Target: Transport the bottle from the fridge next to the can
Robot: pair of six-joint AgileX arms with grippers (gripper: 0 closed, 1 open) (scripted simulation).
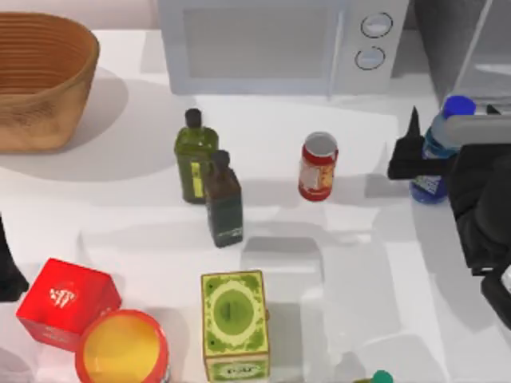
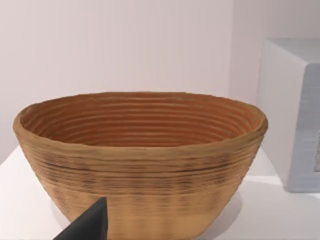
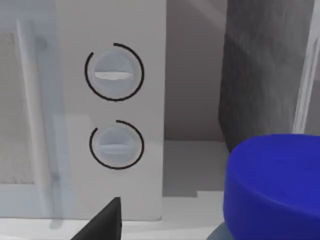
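Between the open right fingers [image 1: 414, 134], the bottle [image 1: 437, 152] stands upright.

Simulated kitchen: microwave [image 1: 279, 44], fridge [image 1: 463, 40], groceries.

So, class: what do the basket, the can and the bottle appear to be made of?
Basket: looks like woven wicker, matt tan, with ribbed horizontal coils.
Can: probably metal, given its silvery top, under a glossy red label.
Bottle: likely clear plastic, see-through blue-tinted body with a blue cap.
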